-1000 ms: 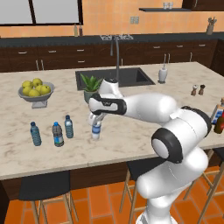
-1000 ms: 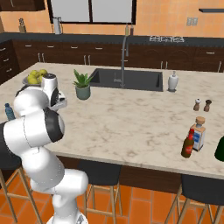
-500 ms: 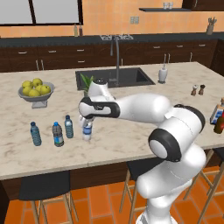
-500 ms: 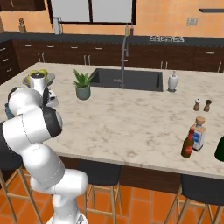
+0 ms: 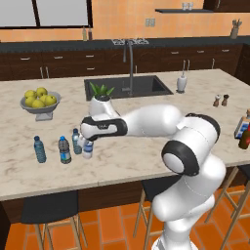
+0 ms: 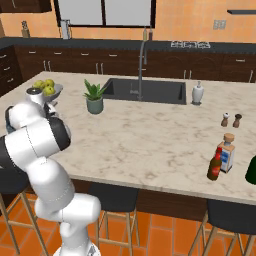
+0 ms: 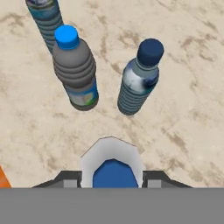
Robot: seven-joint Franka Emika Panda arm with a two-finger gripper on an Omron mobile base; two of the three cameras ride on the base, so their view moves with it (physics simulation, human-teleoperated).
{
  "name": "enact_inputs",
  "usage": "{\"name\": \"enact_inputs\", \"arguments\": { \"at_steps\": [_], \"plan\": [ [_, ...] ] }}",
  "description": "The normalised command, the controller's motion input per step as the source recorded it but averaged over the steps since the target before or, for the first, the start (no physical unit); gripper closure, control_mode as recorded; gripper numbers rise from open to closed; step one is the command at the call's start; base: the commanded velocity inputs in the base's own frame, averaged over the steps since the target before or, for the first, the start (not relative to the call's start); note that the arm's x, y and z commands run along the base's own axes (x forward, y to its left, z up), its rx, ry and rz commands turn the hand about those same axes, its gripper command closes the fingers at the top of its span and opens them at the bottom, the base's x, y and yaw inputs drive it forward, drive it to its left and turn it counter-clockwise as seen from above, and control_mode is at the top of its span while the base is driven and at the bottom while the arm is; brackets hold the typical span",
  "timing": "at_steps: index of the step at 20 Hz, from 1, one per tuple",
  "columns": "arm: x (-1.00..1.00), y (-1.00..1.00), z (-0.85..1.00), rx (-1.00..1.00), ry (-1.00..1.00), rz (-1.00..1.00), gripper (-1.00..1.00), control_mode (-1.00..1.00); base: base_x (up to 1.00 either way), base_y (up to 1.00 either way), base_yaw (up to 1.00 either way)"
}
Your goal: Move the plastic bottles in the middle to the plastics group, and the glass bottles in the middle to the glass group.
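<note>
the pincer point(image 7: 112, 177) hangs low over the marble surface point(image 5: 146, 161) near its front left edge, and its two dark fingers point(image 7: 70, 178) are closed against the sides of a small water bottle point(image 7: 112, 168), seen from above in the hand view as a blue cap inside a pale shoulder. in the left base view that same bottle point(image 5: 88, 148) stands upright under the hand, its base at or very near the surface; whether it touches cannot be told.

just beside it stands the second clear bluish bottle point(image 5: 76, 141), upright, with a dark blue cap point(image 7: 150, 50). next to the left is the dark grey bottle point(image 5: 64, 150) with a bright blue cap, and beyond that the teal bottle point(image 5: 39, 149), all upright in a short row.

well apart, at the far right end of the surface, the brown glass bottle point(image 6: 215, 164) with the red neck stands just beside the pale bottle point(image 6: 227, 152) with the blue-and-white label. a bowl of yellow-green fruit point(image 5: 40, 99) sits behind the row, and a potted plant point(image 6: 94, 96) beside the sink point(image 6: 145, 91).
</note>
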Motion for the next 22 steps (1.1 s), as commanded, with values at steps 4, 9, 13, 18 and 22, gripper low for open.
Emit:
{"name": "enact_inputs", "arguments": {
  "at_steps": [4, 9, 13, 18, 22],
  "plan": [
    [0.07, 0.39, -0.05, 0.00, 0.00, 0.02, 1.00, -1.00, 0.00, 0.00, 0.00],
    [0.18, 0.12, -0.01, 0.00, 0.04, 0.00, 1.00, -1.00, 0.00, 0.00, 0.00],
    [0.22, 0.00, 0.02, -0.03, 0.14, 0.00, 1.00, -1.00, 0.00, 0.00, 0.00],
    [0.06, 0.00, 0.02, -0.06, 0.13, 0.00, 1.00, -1.00, 0.00, 0.00, 0.00],
    [0.00, 0.00, 0.00, -0.07, 0.01, 0.00, 1.00, -1.00, 0.00, 0.00, 0.00]
  ]
}}
